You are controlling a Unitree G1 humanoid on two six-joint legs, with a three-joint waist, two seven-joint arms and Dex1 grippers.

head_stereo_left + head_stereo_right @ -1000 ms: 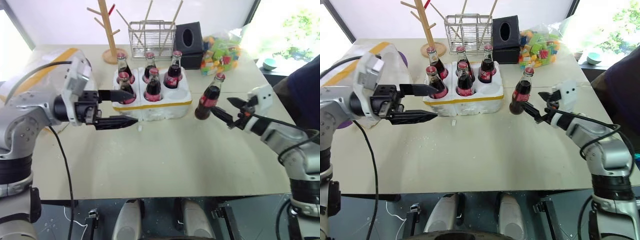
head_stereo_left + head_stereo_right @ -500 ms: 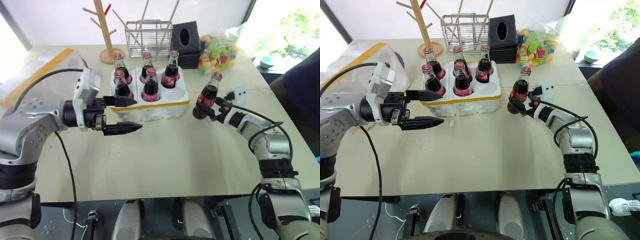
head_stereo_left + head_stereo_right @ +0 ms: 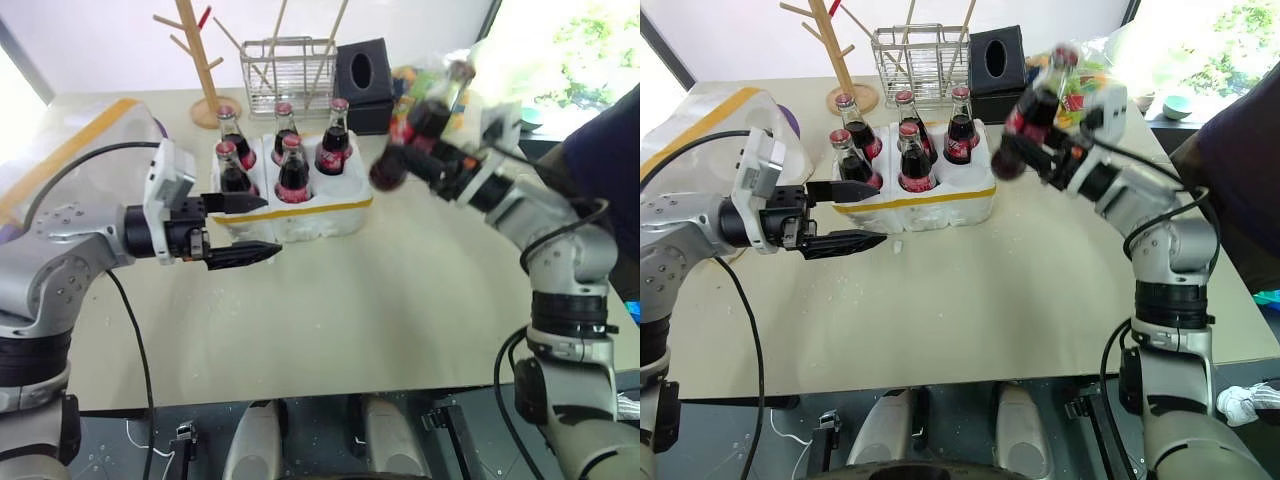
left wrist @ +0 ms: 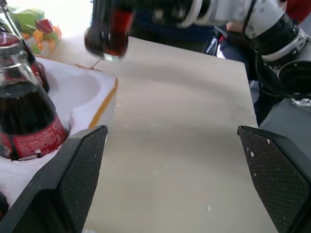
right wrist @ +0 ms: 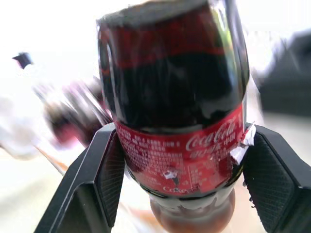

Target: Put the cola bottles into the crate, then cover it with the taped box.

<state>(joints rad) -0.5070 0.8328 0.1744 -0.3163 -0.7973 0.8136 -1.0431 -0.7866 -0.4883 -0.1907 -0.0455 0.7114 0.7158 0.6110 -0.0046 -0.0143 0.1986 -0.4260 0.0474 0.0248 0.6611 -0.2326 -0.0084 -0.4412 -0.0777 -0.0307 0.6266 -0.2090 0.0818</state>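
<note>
1. Cola bottle, the sixth, is off the counter and tilted, red cap up and away from the robot, base toward the crate; right hand is clamped on its labelled body, fingers pressed to either side of the red label.
2. Held bottle hangs in the air just beyond the crate's right end, above counter level and not touching the foam.
3. Crate, a low white styrofoam block with a yellow tape band, sits on the counter at centre-left. Five cola bottles stand upright in its wells: three in the back row, two in the front.
4. Front-right well is bare white foam, seen beside a standing bottle in the left wrist view.
5. Left hand hovers just in front of the crate's left end, pointing to the right, fingers wide apart with nothing between them.
6. Taped box, white with a yellow tape band, lies at the far left of the counter behind the left arm.
7. Behind the crate: wooden peg stand, wire rack, black tissue box.
8. Bag of coloured blocks lies beyond the right arm.
9. Person's dark sleeve shows at the right edge.
</note>
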